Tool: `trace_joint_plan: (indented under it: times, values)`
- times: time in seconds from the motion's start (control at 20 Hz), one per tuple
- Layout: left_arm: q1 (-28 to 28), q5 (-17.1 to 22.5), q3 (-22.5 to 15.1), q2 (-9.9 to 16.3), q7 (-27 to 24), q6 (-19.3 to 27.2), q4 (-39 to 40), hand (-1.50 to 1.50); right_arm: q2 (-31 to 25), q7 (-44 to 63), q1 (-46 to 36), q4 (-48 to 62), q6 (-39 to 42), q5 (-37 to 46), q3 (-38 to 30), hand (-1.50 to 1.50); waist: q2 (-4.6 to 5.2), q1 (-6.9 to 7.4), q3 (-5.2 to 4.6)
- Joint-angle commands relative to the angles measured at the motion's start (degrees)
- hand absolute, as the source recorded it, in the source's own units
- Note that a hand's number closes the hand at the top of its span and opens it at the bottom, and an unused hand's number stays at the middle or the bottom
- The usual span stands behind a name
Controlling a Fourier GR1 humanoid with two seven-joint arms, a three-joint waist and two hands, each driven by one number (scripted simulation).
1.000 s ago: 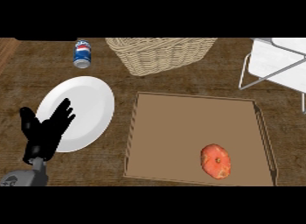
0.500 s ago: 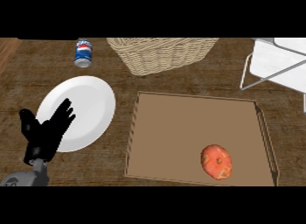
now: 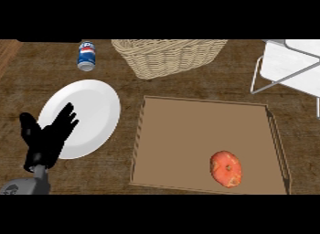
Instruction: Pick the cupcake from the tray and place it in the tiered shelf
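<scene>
An orange-red round pastry, the cupcake (image 3: 226, 168), lies in the near right part of the flat brown tray (image 3: 183, 123). The white tiered shelf (image 3: 300, 68) with its thin metal legs stands at the far right. My left hand (image 3: 46, 137) rests open with fingers up at the lower left, over the near edge of a white plate, well apart from the tray. My right hand shows in no part of the view.
A white plate (image 3: 88, 109) lies left of the tray. A woven wicker basket (image 3: 168, 55) stands at the back middle. A blue soda can (image 3: 87, 56) lies on its side at the back left. The counter is dark wood.
</scene>
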Motion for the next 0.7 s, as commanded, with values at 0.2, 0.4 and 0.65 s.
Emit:
trace_joint_plan:
  times: [0.2, 0.4, 0.65]
  values:
    - [2.05, -1.98, -1.85, -2.93, 0.22, 1.43, 1.10, 0.00, -1.40, 1.13, -3.41, 4.46, -2.45, -0.01, -2.46, 1.50, 0.29, 0.02, -0.31]
    - [0.61, 0.30, 1.75, 0.97, 1.48, -1.45, 1.94, 0.00, -0.82, 2.44, -3.14, 4.20, -6.66, -3.47, -6.87, -1.50, 0.23, -0.33, -0.30]
    - [-0.20, -1.66, 0.08, -1.66, 0.59, 0.25, 3.40, 0.00, 1.53, 1.10, -3.19, 4.36, -9.74, -9.28, -12.25, -1.50, 0.16, -0.72, -0.30]
